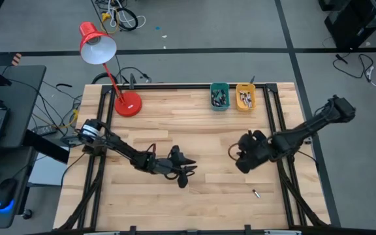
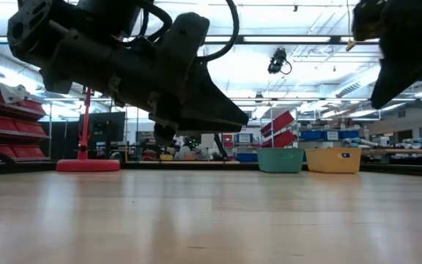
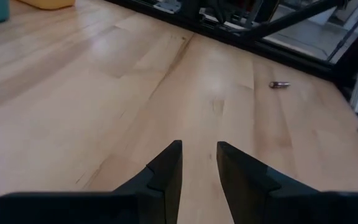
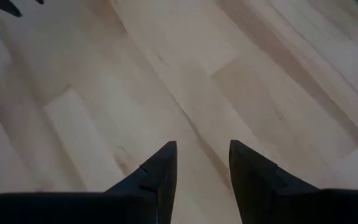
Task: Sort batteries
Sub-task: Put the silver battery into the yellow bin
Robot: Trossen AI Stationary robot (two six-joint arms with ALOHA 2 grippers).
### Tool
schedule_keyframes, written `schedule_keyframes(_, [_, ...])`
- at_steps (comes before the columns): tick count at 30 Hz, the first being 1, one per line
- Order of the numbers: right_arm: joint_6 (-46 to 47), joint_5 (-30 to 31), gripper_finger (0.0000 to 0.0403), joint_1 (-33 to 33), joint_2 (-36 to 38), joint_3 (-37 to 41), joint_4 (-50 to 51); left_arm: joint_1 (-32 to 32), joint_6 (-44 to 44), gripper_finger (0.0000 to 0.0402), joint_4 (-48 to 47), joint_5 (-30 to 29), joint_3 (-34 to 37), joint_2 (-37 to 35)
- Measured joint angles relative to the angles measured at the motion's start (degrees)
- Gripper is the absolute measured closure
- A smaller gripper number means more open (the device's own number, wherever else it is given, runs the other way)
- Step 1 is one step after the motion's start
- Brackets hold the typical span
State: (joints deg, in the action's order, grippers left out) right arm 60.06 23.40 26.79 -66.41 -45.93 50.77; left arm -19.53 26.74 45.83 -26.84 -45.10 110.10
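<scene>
Pale wood planks make the table [image 1: 194, 124], smooth with visible grain; black metal frame around it. Behind, in low view, a workshop with shelves, much of it hidden by the dark arms.

One battery [image 1: 255, 193], a tiny cylinder w/ silvery end, lies alone near the front edge, right side. Others sit in the teal bin [image 1: 219, 96] and the yellow bin [image 1: 245, 97] at the back, too small to count.

Left gripper [image 1: 187, 177] is at centre-front, fingers slightly apart, holding nothing. Right gripper [image 1: 235, 153] is beside it to the right, fingers apart, empty too.

Red lamp [image 1: 98, 44], round base, stands at back-left.
</scene>
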Motion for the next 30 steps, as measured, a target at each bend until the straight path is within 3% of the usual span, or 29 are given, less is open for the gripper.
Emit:
schedule_keyframes(5, [8.1,2.1,0.0271,6.6,-0.1,0.0,0.0,-2.3,0.5,0.0287,1.6,0.0,0.0,0.0])
schedule_keyframes(12, [18.6,1.8,0.0275,13.8,-2.3,0.0,-0.6,-7.0,-7.1,0.0301,6.3,0.2,0.0,0.0])
schedule_keyframes(19, [25.9,-11.0,0.0295,16.5,-14.1,0.0,-9.4,-7.6,-8.5,0.0309,7.1,0.2,0.0,0.0])
schedule_keyframes(26, [27.0,-20.4,0.0321,19.4,-22.6,-4.9,-6.2,-6.5,-8.6,0.0310,7.1,0.1,0.0,0.0])
schedule_keyframes(30, [27.3,-21.8,0.0323,21.0,-24.1,-7.1,-4.9,-6.0,-8.5,0.0310,7.1,0.1,0.0,0.0])
